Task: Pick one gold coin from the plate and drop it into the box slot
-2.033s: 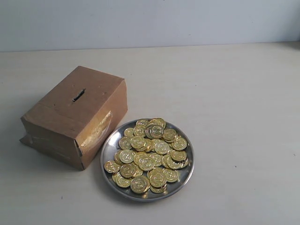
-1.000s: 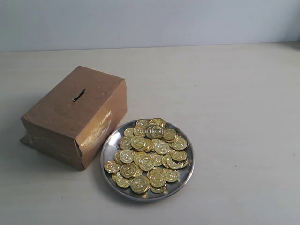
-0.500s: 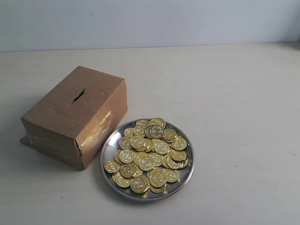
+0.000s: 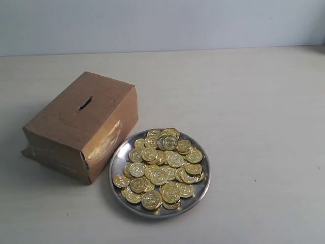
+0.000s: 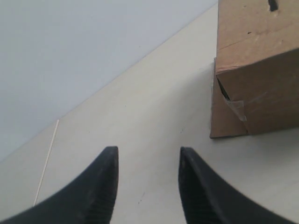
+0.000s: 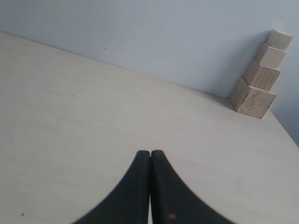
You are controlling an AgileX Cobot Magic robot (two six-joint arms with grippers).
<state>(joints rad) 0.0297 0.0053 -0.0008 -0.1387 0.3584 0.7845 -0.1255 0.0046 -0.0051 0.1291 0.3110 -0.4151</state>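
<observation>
Gold coins [image 4: 161,170], silver plate [image 4: 118,161], brown box [image 4: 81,124], black fingers [image 5: 105,182].

Your pale table [image 4: 254,101] runs back to a plain grey-blue wall [image 4: 162,20]. Four light wooden blocks [image 6: 259,77] stand stacked in steps against that wall, the largest lowest. A thin pale strip [image 5: 46,158] crosses the table; stick or mark, you cannot tell.

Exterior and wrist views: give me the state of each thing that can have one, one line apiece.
box: closed, taped, slot face up.
slot: clear, nothing stuck in it.
plate: right way up, heaped with gold coins.
left pincer: open, empty.
right pincer: shut, empty.
wooden blocks: stacked four high, stepped.
</observation>
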